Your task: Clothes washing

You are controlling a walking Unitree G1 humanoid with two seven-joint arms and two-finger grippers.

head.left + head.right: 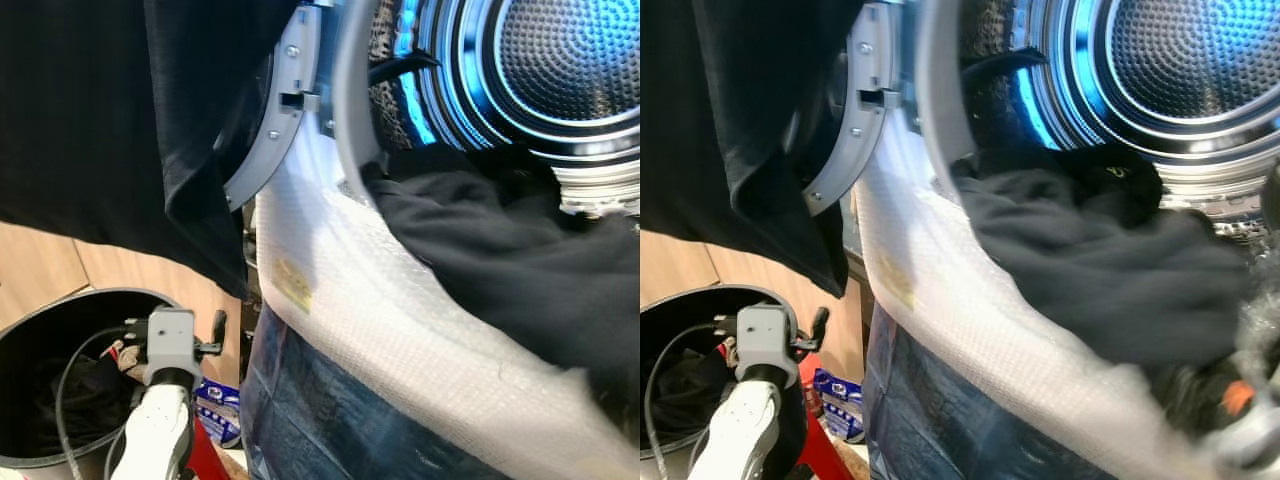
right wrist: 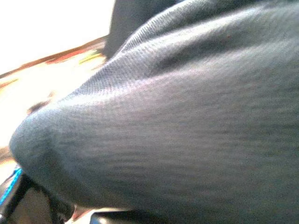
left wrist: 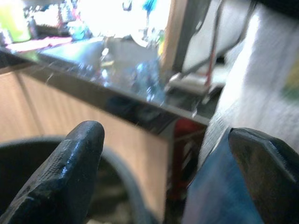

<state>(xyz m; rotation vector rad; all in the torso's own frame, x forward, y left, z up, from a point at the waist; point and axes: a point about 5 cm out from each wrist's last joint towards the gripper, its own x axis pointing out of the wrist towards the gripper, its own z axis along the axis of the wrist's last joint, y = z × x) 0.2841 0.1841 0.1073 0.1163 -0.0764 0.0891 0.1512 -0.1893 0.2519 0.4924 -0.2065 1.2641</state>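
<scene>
While the left pincer [image 3: 163, 177] hangs low on the left over a black bucket [image 1: 40, 330], its two black fingers [image 3: 70, 172] are spread wide apart with nothing between them. Can't tell what the right pincer is doing; its wrist view is pressed up against dark grey fabric. That dark garment [image 1: 1110, 270] is bunched in the washer's open mouth, draped over the near rim, partly inside the blue-lit drum [image 1: 1180, 60]. Another black cloth [image 1: 110, 120] hangs at upper left, in front of the open door [image 1: 285, 110]. Bubble wrap [image 1: 400, 320] covers the machine's front.
</scene>
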